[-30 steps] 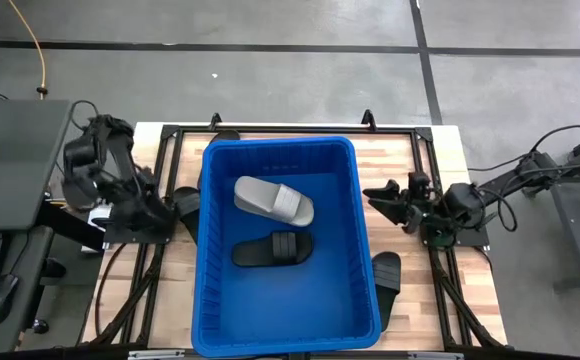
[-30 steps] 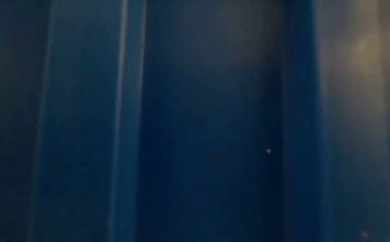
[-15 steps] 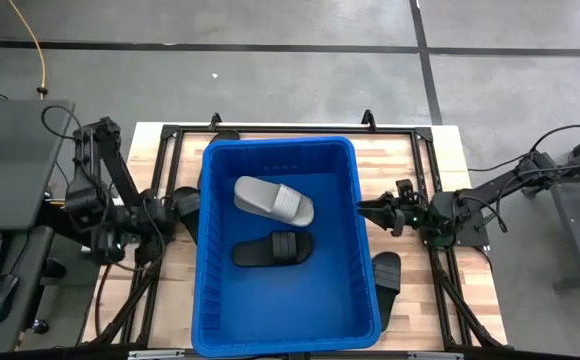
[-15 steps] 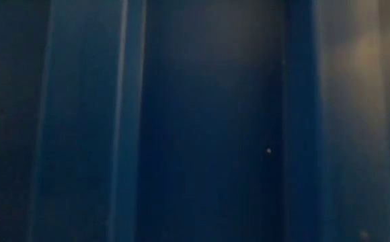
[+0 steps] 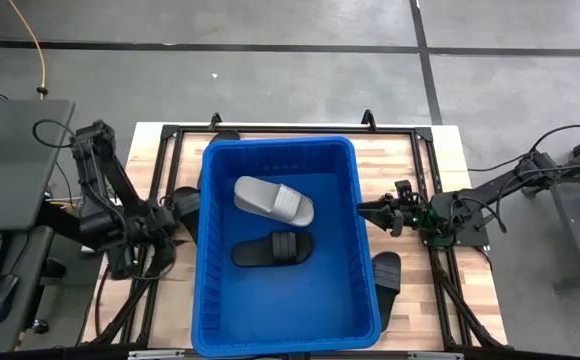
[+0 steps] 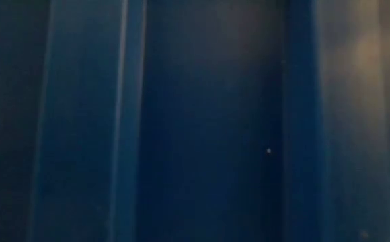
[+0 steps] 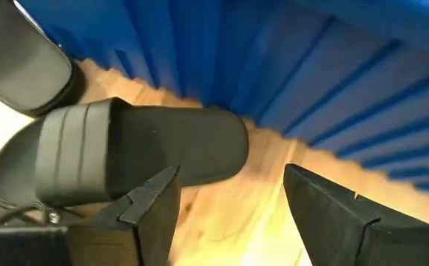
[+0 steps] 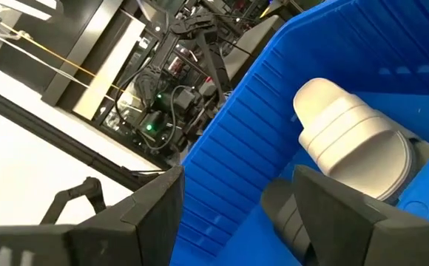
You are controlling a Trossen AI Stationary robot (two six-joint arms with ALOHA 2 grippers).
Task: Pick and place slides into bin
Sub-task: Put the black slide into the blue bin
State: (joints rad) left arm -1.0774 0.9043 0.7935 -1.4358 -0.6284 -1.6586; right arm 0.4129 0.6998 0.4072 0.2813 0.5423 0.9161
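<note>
The blue bin [image 5: 206,250] stands in the middle of the table. A light grey slide [image 5: 273,200] and a black slide [image 5: 272,249] lie flat on its floor. Another black slide [image 7: 126,151] lies on the wood by the bin's left wall, and a further one [image 5: 386,272] lies to the right of the bin. My left gripper [image 7: 233,185] is open and slants down just above the left slide's end, touching nothing. My right gripper [image 8: 237,185] is open and level at the bin's right rim, pointing in over the grey slide [image 8: 351,140].
A second dark sole [image 7: 22,66] lies beyond the left slide, close to the bin's wall [image 7: 288,74]. Black frame rails [image 5: 160,150] run along the table's edges. The low view shows only the bin's blue wall [image 6: 195,121]. A strip of bare wood [image 5: 410,160] lies right of the bin.
My left gripper has swung down toward the table's near edge and tipped downward over the black slide left of the bin. My right gripper has levelled out and reached toward the bin's right rim, then held still. No slide has moved.
</note>
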